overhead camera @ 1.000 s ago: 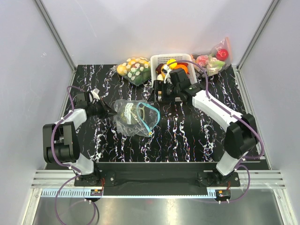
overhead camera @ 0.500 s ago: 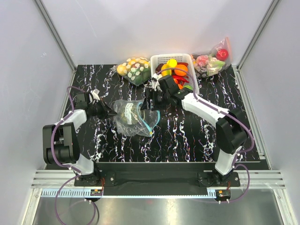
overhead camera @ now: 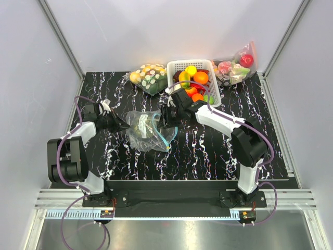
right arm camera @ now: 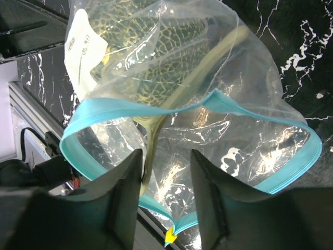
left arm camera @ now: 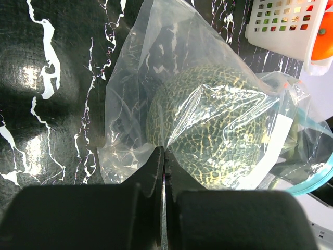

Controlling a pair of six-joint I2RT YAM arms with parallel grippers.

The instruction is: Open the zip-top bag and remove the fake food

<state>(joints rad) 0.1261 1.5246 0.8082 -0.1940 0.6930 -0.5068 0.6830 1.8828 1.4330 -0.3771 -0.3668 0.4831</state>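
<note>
Wrinkles crease clear zip-top bag (left arm camera: 132,78) around netted green ball (left arm camera: 213,125).

Clear zip-top bag (right arm camera: 250,130) gaping open, green netted ball (right arm camera: 156,47) inside, right pincer (right arm camera: 165,174) partly open at its teal-edged mouth

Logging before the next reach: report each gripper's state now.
Left gripper: shut, pinching the zip-top bag.
Right gripper: open, at the bag's open mouth.

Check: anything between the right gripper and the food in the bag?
Yes, the bag's clear film and zip strip. The bag has its zip strip spread open, and the open right gripper sits at its mouth. The yellow-green piece lies just inside, the green ball deeper. The left gripper pinches the bag's other end.
</note>
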